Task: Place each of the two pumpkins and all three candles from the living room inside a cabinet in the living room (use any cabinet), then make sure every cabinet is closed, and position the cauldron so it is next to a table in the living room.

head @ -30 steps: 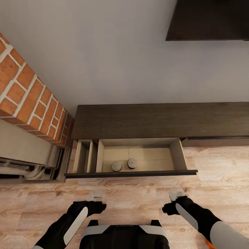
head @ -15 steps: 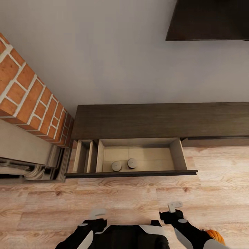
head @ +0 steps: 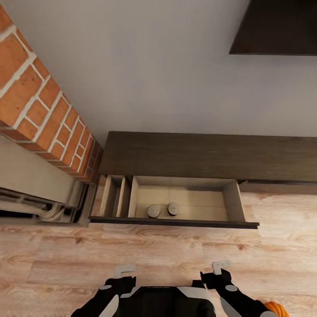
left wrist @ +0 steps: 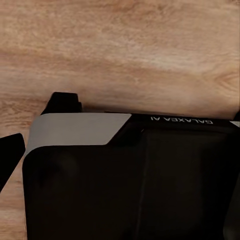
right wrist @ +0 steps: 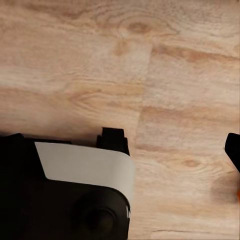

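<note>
Wood floor (head: 53,259) — open cabinet (head: 211,154), two candles (head: 153,211).

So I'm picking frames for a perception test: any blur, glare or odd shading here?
Head view: sharp, evenly lit, no glare; soft shading along the back of the open drawer behind two candles; the brick fireplace looks stretched by the wide angle. Both wrist views: floor grain slightly soft.

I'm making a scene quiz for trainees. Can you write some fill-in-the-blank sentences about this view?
1. The long dark-brown wooden cabinet has one drawer pulled ____.
2. The drawer holds ____ stubby tan candles.
3. The small orange pumpkin lies on the wooden ____.
4. The red brick fireplace stands at the cabinet's ____ end.

Missing: open; two; floor; left
</note>
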### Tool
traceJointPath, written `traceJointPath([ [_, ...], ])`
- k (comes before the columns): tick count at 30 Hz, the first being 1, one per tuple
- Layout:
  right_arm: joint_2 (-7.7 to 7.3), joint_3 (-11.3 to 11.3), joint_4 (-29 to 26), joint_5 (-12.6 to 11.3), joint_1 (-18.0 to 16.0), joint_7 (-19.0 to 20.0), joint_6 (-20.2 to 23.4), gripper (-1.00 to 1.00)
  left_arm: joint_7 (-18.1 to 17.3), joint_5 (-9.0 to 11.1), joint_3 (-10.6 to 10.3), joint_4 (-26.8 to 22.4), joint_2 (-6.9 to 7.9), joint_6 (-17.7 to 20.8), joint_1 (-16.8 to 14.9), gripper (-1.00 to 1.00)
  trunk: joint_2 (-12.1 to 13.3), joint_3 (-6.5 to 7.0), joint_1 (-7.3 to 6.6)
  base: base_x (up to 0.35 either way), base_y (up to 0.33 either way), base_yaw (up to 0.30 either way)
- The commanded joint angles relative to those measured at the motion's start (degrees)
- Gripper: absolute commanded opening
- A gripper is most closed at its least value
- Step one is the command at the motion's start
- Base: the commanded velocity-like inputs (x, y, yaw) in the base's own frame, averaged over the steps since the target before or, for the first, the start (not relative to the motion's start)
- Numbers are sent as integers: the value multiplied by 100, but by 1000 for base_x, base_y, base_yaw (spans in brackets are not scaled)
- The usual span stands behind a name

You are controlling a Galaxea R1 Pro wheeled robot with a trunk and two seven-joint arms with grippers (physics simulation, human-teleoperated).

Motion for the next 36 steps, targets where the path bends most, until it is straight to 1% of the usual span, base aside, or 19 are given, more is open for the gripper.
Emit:
traceJointPath([
  [1, 15, 1, 31, 4, 0, -1, -7, 100, -1, 2, 1, 1, 0, -4, 1, 100, 0, 1, 0, 0, 0, 282],
  [2, 31, 2, 105, 16, 0, -1, -20, 100, -3, 5, 1, 2, 2, -9, 4, 100, 0, 4, 0, 0, 0, 284],
  [7, 44, 3, 135, 42, 1, -2, -31, 100, 3, 26, 4, 46, 30, -2, 2, 100, 0, 22, 0, 0, 0, 284],
  [9, 46, 5, 136, 44, 1, -2, -32, 100, 2, 23, 6, 260, 33, -2, 2, 100, 0, 30, 0, 0, 0, 284],
  [10, 47, 4, 137, 45, 1, -2, -33, 100, 3, 14, 11, 493, 31, -6, 0, 100, 0, 34, 0, 0, 0, 284],
  [12, 48, 3, 141, 37, 1, -2, -33, 100, 2, 12, 24, 714, 42, -14, 1, 100, 0, 41, 0, 0, 0, 284],
  [13, 48, 3, 156, 14, 4, -2, -33, 100, -4, 26, 41, 990, 71, -112, 0, 100, 0, 45, 0, 0, 0, 284],
  [15, 48, 3, 189, 8, 7, 4, -33, 100, -8, 38, 45, 1108, 83, -250, 2, 100, 0, 53, 0, 0, 0, 284],
  [17, 62, 3, 272, -2, 9, 17, -33, 100, -21, 52, 48, 1325, 67, -622, -1, 100, 0, 61, 0, 0, 0, 284],
  [19, 124, 3, 365, -4, 9, 21, -33, 100, -32, 56, 48, 1543, 34, -929, -2, 100, 0, 69, 0, 0, 0, 284],
  [21, 221, 3, 498, 3, 9, 23, -33, 100, -36, 57, 52, 1717, 13, -1113, 1, 100, 0, 78, 0, 0, 0, 284],
  [23, 321, 3, 637, 16, 9, 24, -33, 100, -38, 58, 53, 1800, 5, -1189, -1, 100, 0, 86, 0, 0, 0, 284],
  [26, 392, 3, 753, 25, 9, 24, -39, 100, -43, 58, 54, 1842, -1, -1231, 0, 100, 0, 98, 0, 0, 0, 284],
  [36, 417, 3, 801, 21, 9, 30, -42, 100, -42, 67, 54, 1865, 5, -1250, 3, 100, 0, 138, 0, 0, 0, 283],
])
